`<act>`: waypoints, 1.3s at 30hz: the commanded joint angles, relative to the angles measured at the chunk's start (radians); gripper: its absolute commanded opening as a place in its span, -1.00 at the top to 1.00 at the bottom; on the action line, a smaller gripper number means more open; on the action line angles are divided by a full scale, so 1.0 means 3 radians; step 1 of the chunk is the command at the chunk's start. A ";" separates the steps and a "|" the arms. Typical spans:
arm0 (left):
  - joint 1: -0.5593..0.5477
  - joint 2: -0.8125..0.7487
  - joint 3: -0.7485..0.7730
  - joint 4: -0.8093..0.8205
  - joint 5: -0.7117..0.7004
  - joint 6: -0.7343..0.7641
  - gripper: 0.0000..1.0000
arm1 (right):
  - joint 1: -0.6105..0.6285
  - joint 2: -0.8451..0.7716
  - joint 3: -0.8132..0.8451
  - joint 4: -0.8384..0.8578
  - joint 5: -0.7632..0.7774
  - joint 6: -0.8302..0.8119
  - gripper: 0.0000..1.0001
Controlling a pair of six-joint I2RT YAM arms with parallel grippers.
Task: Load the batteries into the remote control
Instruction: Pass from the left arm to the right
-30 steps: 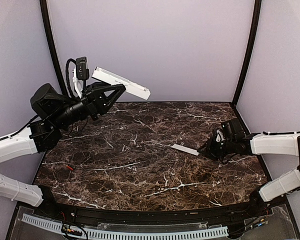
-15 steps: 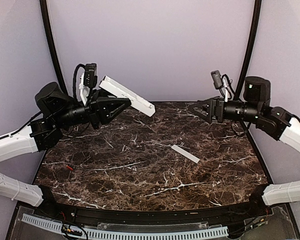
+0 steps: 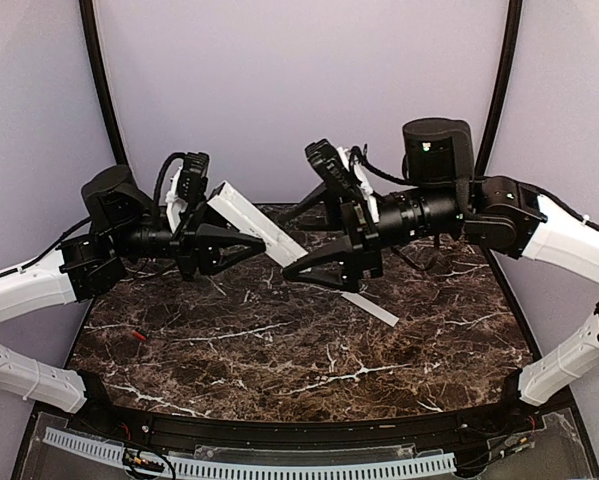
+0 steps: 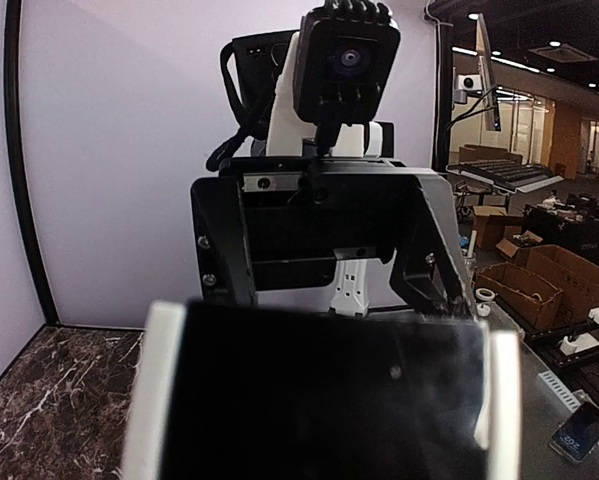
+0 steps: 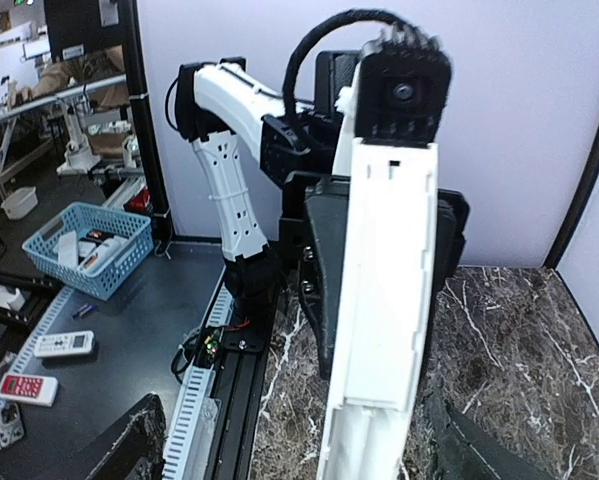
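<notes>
White remote (image 3: pixel 251 220) held by L fingers (image 3: pixel 225 240); R fingers (image 3: pixel 319 268) wide apart

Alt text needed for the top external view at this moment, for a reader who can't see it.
The left gripper holds the white remote control tilted in the air above a dark marble table, while the right gripper, jaws open, faces the remote's lower end. A thin white strip and a small red battery lie on the table.

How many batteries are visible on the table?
1: a red battery lies near the left edge of the table, untouched. It is tiny, so a second may sit against it or be hidden.
</notes>
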 commanded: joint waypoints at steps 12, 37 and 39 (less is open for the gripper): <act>-0.0031 -0.0016 0.0099 -0.0123 0.0201 0.0155 1.00 | 0.0125 0.0276 0.0209 -0.0221 0.0516 -0.0205 -0.35; -0.0045 -0.0057 0.0073 -0.0130 -0.0376 0.0038 -0.77 | -0.0020 0.0221 0.0178 -0.0386 0.0920 0.0115 1.00; -0.0042 -0.0132 0.0041 -0.0150 -0.0956 0.0011 -0.95 | -0.0182 0.0266 0.0160 -0.0550 0.1075 0.0362 1.00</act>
